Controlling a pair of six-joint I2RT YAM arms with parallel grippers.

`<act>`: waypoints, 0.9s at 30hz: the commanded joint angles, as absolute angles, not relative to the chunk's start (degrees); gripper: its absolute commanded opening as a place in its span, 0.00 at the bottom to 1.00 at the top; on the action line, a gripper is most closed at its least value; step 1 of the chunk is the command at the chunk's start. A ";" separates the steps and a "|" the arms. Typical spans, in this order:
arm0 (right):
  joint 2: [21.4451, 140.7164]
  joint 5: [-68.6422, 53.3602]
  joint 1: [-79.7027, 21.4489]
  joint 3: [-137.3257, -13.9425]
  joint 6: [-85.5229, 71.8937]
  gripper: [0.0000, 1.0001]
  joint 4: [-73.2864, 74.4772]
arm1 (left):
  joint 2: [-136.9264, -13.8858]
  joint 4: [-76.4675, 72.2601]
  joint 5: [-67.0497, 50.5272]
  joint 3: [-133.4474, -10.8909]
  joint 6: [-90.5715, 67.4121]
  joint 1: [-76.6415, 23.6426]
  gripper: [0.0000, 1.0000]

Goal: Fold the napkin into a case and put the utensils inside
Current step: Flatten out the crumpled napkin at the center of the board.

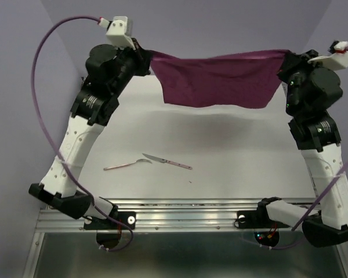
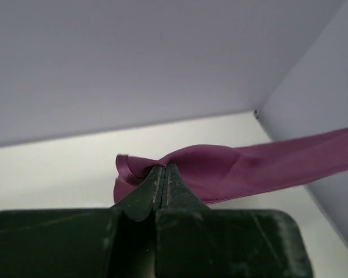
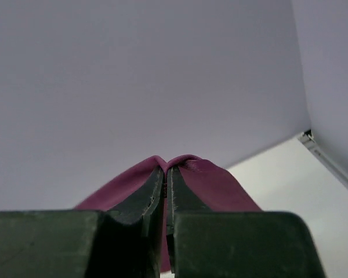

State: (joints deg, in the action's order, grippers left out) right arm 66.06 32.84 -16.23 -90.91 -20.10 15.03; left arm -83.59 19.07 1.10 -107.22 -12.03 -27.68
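The napkin (image 1: 217,81) is held in the air above the far part of the table (image 1: 238,150), stretched between the two arms. Its top edge runs nearly level from one gripper to the other, sagging slightly in the middle. The cloth hangs from this edge as a wide sheet, and a soft shadow is cast on the surface below it. The left gripper (image 2: 164,168) is clamped on the napkin's upper left corner, its fingers pressed together with a bunched fold of cloth pinched at the tips. The right gripper (image 3: 166,168) is likewise closed on the upper right corner, with cloth spilling to both sides of its tips. The utensils (image 1: 148,161) lie flat on the table, nearer the arm bases and left of centre, well apart from the napkin. A knife (image 1: 167,161) is pointed to the left, and a second utensil (image 1: 127,165) is laid just beside it — their metal ends almost meet.
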 commanded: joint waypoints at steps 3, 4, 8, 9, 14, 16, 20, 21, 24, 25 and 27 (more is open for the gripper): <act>58.54 34.63 -16.08 -96.06 -15.12 0.01 8.53 | -72.53 7.12 -0.52 -104.94 -10.54 -27.86 0.00; 57.67 34.45 -16.08 -96.41 -15.03 0.01 8.35 | -71.81 6.86 -1.92 -104.94 -10.81 -27.86 0.00; 53.62 34.36 -16.08 -97.29 -14.24 0.01 7.74 | -68.74 5.89 -3.08 -104.77 -12.21 -27.86 0.00; 52.22 34.89 -16.08 -97.21 -14.06 0.01 7.39 | -67.69 5.37 -3.08 -104.24 -12.65 -27.86 0.00; 50.19 36.82 -16.08 -96.07 -13.10 0.01 7.64 | -65.74 4.83 -3.17 -102.13 -13.18 -27.86 0.00; 50.10 38.57 -16.08 -94.41 -12.48 0.01 7.73 | -65.74 4.83 -1.94 -99.86 -14.14 -27.86 0.00; 52.81 44.99 -16.08 -89.92 -9.50 0.01 6.77 | -67.58 3.70 -0.88 -95.73 -15.55 -27.86 0.00; 53.78 45.87 -16.08 -89.22 -8.88 0.01 6.77 | -68.37 3.26 -0.62 -94.93 -15.73 -27.86 0.00; 57.21 47.54 -16.08 -85.97 -8.35 0.01 5.89 | -72.58 3.60 -0.61 -93.25 -16.08 -27.86 0.00; 58.17 47.81 -16.08 -85.17 -7.83 0.01 5.19 | -75.29 4.04 -0.62 -93.08 -16.17 -27.77 0.00; 61.34 48.42 -16.08 -82.36 -6.95 0.01 3.27 | -78.99 3.87 2.19 -92.29 -16.00 -27.69 0.00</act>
